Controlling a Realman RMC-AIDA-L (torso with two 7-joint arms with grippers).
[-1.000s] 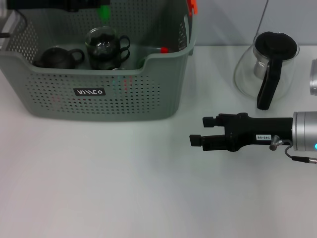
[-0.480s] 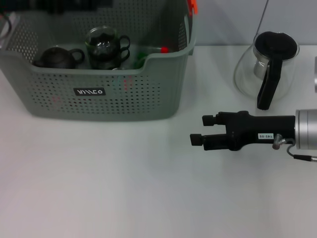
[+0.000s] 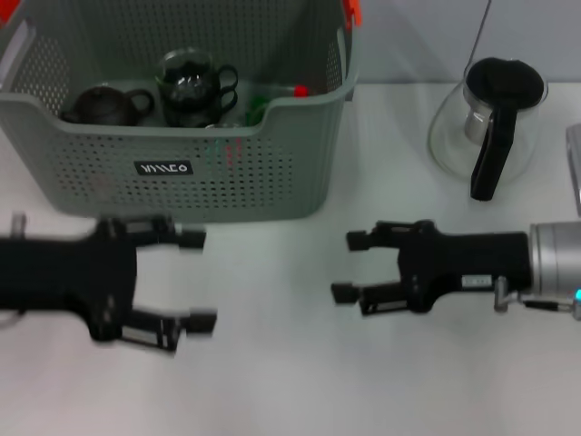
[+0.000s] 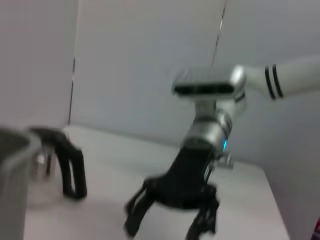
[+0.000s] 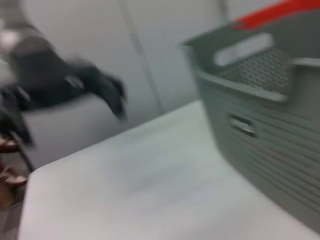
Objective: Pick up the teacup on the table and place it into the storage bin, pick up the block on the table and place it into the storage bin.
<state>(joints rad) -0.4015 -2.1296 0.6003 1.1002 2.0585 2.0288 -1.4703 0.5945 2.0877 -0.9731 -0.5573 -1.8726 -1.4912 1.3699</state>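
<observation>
Storage bin (image 3: 182, 173): stood far-left on the surface (image 3: 290, 381).
Teacups (image 3: 195, 86): glass, inside the bin; fragile and slippery, best taken by the handle.
Left tool (image 3: 186, 282): open, empty, before the bin.
Right tool (image 3: 349, 268): open, empty.

grey-green perforated storage bin (image 3: 263, 173), orange-red clip (image 3: 351, 12), black tools

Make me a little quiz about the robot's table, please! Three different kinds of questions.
1. True or false: the storage bin has nothing in it.
2. The right gripper is: A) holding the glass pot B) open and holding nothing C) inside the bin.
3. Fill in: the left gripper is above the table, in front of the ___.

Key: 1 false, a dark teapot and stacked glass cups sit inside. 2 B. 3 bin.
</observation>
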